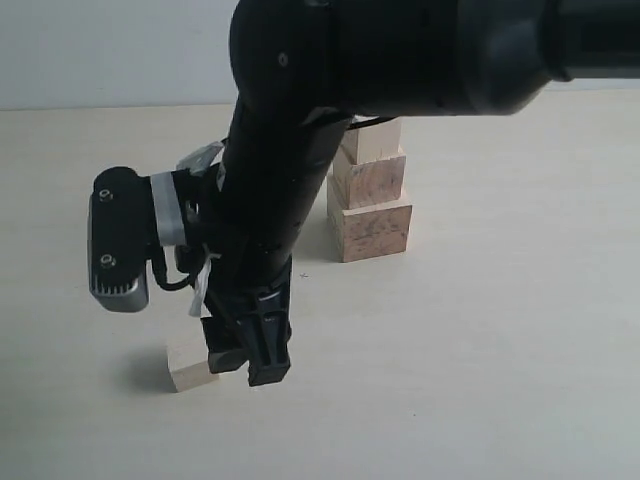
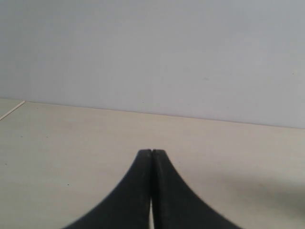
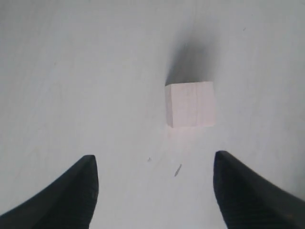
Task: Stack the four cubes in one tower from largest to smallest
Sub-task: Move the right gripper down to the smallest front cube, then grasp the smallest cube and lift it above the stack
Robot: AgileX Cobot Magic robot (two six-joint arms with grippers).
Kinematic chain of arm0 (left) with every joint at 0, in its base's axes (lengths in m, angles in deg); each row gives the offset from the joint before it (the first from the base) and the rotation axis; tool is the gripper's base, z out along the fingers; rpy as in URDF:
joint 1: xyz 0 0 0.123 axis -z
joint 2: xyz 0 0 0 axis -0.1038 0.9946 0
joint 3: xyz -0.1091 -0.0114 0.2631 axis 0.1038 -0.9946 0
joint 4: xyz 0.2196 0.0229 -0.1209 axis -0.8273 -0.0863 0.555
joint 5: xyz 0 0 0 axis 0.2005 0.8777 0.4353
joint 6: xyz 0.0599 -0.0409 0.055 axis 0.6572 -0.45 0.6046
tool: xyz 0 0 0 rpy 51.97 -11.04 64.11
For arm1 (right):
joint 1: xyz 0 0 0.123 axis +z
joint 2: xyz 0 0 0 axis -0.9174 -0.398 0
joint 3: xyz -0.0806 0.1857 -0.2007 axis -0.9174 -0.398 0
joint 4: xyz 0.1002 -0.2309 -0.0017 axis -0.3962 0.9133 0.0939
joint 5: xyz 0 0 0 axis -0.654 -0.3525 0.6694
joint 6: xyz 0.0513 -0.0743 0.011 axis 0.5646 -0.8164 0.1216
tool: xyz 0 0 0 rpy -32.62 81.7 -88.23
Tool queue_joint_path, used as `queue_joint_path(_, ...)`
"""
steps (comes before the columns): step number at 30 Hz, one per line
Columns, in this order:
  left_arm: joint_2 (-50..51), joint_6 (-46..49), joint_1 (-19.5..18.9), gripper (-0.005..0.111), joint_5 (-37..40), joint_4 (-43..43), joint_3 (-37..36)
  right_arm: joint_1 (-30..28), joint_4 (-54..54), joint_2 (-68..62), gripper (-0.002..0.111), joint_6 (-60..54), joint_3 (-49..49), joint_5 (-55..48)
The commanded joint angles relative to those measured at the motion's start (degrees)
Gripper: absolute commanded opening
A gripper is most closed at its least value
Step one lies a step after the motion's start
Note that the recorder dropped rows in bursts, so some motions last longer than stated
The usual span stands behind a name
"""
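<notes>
Because the right arm (image 1: pixel 300 150), a thick glossy black column, sweeps down from the upper right across the middle of the exterior view, much of the scene sits behind it. The three-cube stack (image 1: pixel 370 195) beyond it loses its left edge and the top of its uppermost block to the arm's bulk. What shows of that stack is the largest cube (image 1: pixel 372 232) at the bottom, mottled in grain, then the slightly narrower second cube (image 1: pixel 370 180) on it, then the paler third cube (image 1: pixel 375 142), visible only in its lower part. The smallest cube (image 3: pixel 190 105) lies alone on the table (image 1: pixel 500 350), well apart from the stack and nearer the camera. In the exterior view the right gripper (image 1: pixel 250 365) covers its right side, so whether the two touch cannot be told there. The right wrist view is clearer: the cube is smooth pale wood with faint straight grain and sharp edges. It lies ahead of the two dark tapered fingers (image 3: pixel 71 200), which stand wide apart and empty, and it sits nearer one finger than the other. A boxy grey-and-black wrist camera (image 1: pixel 120 240) juts from the arm, bound with white tape. The left gripper (image 2: pixel 151 152) falls outside the exterior view. Its own camera shows curved black fingers pressed together, empty, above matte cream tabletop before a plain pale wall (image 2: pixel 152 47).
</notes>
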Motion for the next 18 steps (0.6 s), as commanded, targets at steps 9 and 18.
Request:
queue_joint_path(9, -0.4, -0.1, 0.4, 0.0, 0.0, 0.3, -0.2, 0.7, -1.5, -5.5, 0.066, -5.8, 0.0, 7.4)
queue_joint_path(18, -0.4, 0.0, 0.4, 0.0, 0.0, 0.3, -0.2, 0.7, -3.0, -11.8, 0.066, -5.8, 5.2, 6.9)
